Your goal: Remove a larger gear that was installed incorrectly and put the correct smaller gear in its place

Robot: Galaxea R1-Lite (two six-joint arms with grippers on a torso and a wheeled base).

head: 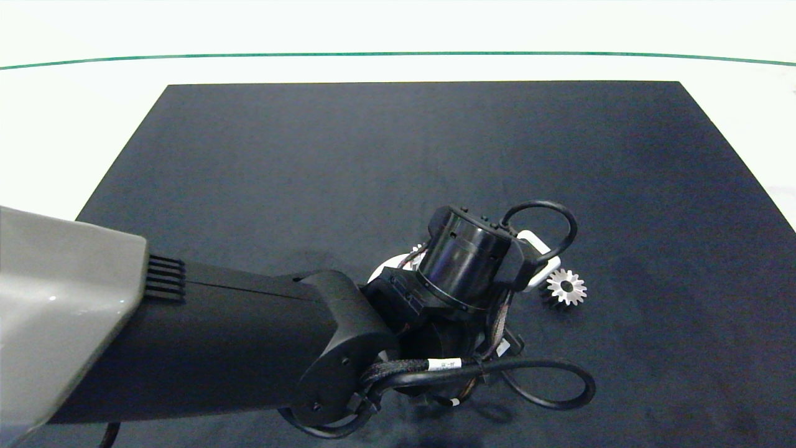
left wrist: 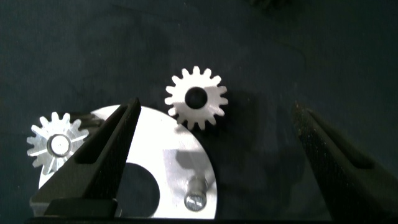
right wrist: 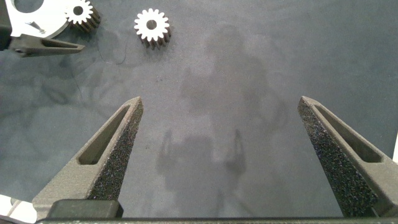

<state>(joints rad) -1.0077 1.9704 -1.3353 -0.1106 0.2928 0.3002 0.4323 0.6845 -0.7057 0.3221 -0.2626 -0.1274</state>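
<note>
Dark matting (head: 398, 155) is seen to cover the table in the head view, where the left arm (head: 236, 336) is extended over a white base plate (head: 388, 269), most of which is hidden beneath the wrist. One silver gear (head: 566, 287) is seen lying loose on the mat, just beside the wrist.

Through the left wrist view, the left gripper (left wrist: 214, 152) is observed spread wide and holding nothing, poised above the plate. A bare peg (left wrist: 196, 193) is noted on the plate, so the wrong gear is judged already removed. A loose gear (left wrist: 196, 98) lies at the plate's edge; another gear (left wrist: 56, 142) sits mounted on the plate.

From the right wrist view, the right gripper (right wrist: 221, 155) is recorded wide and empty above bare mat, well apart. Which gear is the smaller cannot be told; fitting remains outstanding
</note>
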